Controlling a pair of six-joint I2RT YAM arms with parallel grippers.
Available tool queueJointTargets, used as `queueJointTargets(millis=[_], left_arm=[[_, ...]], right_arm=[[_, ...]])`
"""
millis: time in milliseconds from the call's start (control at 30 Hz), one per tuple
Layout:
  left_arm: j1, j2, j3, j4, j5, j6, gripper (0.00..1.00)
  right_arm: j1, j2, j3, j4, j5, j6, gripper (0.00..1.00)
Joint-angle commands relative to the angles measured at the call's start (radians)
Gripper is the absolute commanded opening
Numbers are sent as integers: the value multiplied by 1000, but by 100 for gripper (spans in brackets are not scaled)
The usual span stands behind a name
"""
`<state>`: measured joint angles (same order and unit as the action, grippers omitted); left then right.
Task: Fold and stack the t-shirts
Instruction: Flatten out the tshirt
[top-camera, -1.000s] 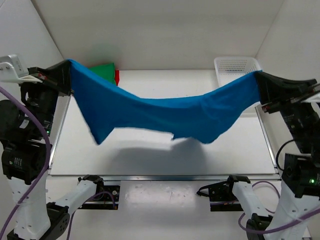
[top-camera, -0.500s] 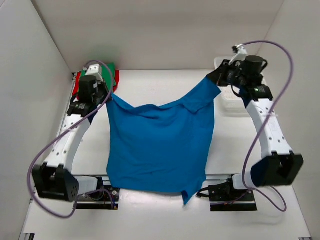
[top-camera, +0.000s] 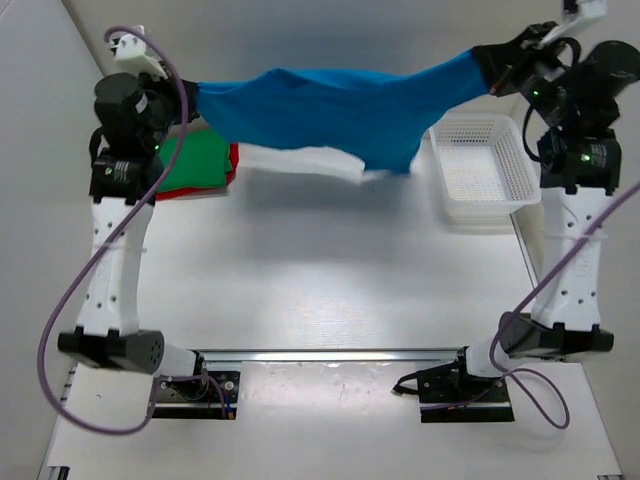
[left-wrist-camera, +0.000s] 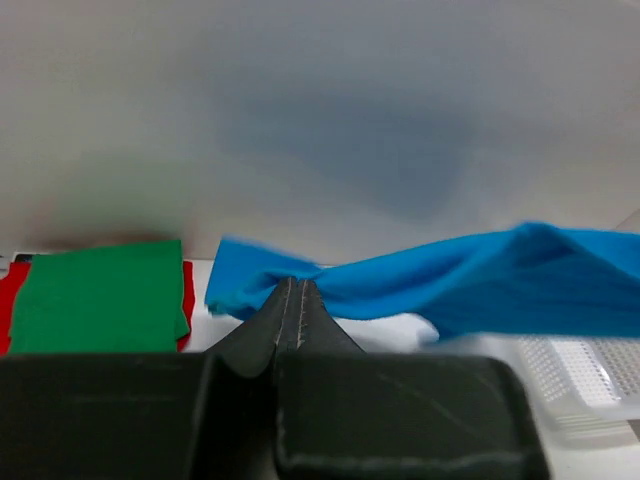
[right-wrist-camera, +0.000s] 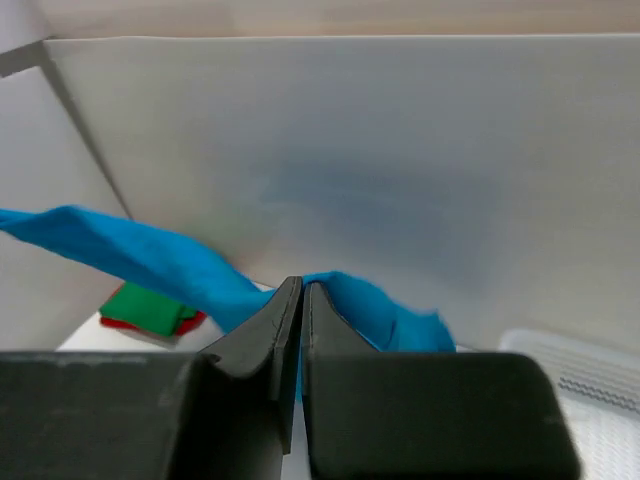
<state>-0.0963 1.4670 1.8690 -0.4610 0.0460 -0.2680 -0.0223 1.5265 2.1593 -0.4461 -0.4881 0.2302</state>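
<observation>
overhead view: at the upper left, the left end effector (top-camera: 192, 96) is closed tight on one corner of the bright blue t-shirt (top-camera: 340, 105). just below it, at the back left of the white worktop (top-camera: 330, 290), the green t-shirt (top-camera: 195, 160) lies folded on the red t-shirt (top-camera: 233, 158), of which only the edges show. the blue t-shirt hangs in the air across the top of the frame, stretched like a rope between both arms, with a loose bunch drooping toward the right of centre. at the upper right, the right end effector (top-camera: 487, 66) is pinched shut on the other corner, above the white mesh basket (top-camera: 480, 175). the likely risks: each grip holds only a thin pinch of cloth, so more tension could pull a corner free and drop the shirt in a heap. the drooping part hangs near the basket's rim and could snag there. lowered while bunched, it would probably land twisted, or drape over the folded stack.
</observation>
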Motion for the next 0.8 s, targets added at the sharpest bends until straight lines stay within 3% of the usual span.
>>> queueJointTargets(millis=[0,133,333,433,633,767], left_arm=[[7,-108,-60,-28,22,13,0],[-16,-203,-287,-1,22,13,0],[-22,-414,-770,44,18,-28,0],[-20,-471,-1003,21,23,-59,0],[-2,-461,-1258,4,52,-178,0],[-6,-410,-1318,-21,104,-185,0]], right_arm=[[-53,-32,-118,14,-59,20,0],[-50,-153,-356,41,-52,23,0],[-31,-408,-985,96,-15,92,0],[-22,-498,-1214,81,6,136,0],[41,-604,-1447,-54,144,228,0],[-2,-623,-1507,-129,114,244,0]])
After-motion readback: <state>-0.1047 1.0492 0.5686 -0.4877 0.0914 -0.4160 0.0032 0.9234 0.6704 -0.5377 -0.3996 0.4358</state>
